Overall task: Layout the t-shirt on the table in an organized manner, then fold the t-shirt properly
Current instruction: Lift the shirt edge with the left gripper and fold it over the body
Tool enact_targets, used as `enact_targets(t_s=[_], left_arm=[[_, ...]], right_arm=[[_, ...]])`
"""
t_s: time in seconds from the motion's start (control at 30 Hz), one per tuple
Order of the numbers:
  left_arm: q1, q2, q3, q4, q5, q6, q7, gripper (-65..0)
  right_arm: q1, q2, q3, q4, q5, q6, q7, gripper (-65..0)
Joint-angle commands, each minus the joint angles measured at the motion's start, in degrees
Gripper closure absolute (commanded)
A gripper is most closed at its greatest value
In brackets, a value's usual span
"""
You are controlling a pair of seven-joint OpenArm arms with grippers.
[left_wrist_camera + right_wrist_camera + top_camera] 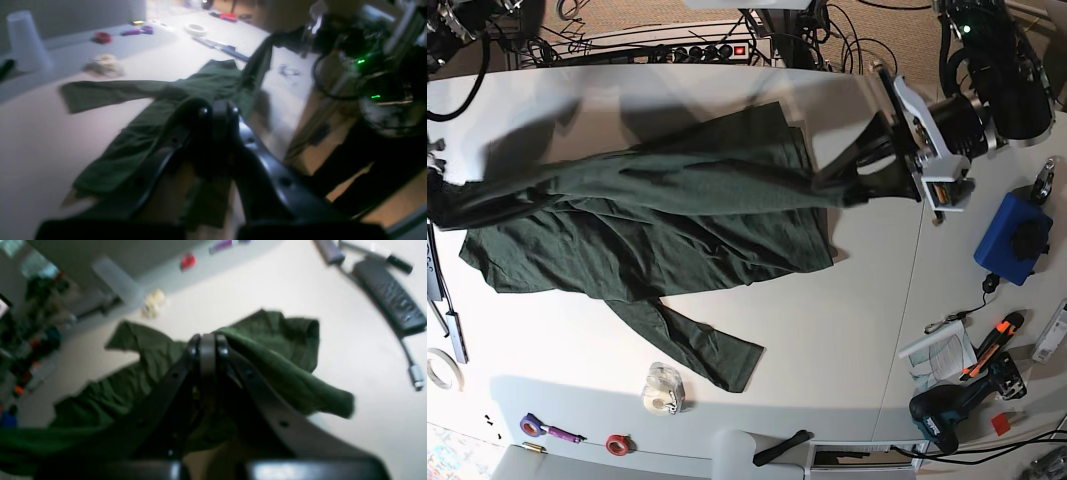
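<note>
Step in hand, as I read it: the layout part, not folding yet. The t-shirt (657, 215) is stretched lengthwise between both arms across the table (847, 340), w/ one edge lifted and the rest lying wrinkled on the top. One sleeve (702, 350) trails out flat toward the near side of the base view.

Left gripper (857, 180), on the right of the base view: fingers pressed together, pinching one end of the shirt. In the left wrist view the gripper (218, 111) shows closed tips w/ green cloth under and beyond them, running off toward the far arm.

Right gripper (207, 343): tips closed tight, w/ fabric bunched around and draped over both sides, so it looks to be pinching the other end. In the base view that arm sits at the left edge, mostly cut off; the cloth tapers to a point there.

Shirt is taut along the top line but doubled over itself below, so it's not flat yet. Next move prob. calls for both arms to keep tension, carry the held edge away from the loose part so the body unrolls, then lower evenly & let go. Risk: uneven pull drags the lot sideways or leaves the sleeve twisted. Clutter nearby: tape rolls (664, 390), tools at the table edges, so keep the drag short.
</note>
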Motion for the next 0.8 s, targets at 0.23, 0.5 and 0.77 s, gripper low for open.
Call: enact_targets(t_s=[0.23,0.5,0.77], left_arm=[[0.07,0.11,10.21,-4.22,5.79,-0.06,-1.36,0.0],[0.17,-0.61,24.96,-12.13,14.95,-0.06,-1.22,0.0],[3.65,-0.70,27.56,-12.22,26.38,-0.06,-1.44,0.0]], right_arm=[[0.42,1.42,-15.08,0.79,-7.37,0.13,6.34,0.0],[0.55,1.46,-11.52,0.79,-11.89,-2.91,10.91,0.0],[0.52,1.66,-7.93,0.79,-12.02,-2.89,7.26,0.0]])
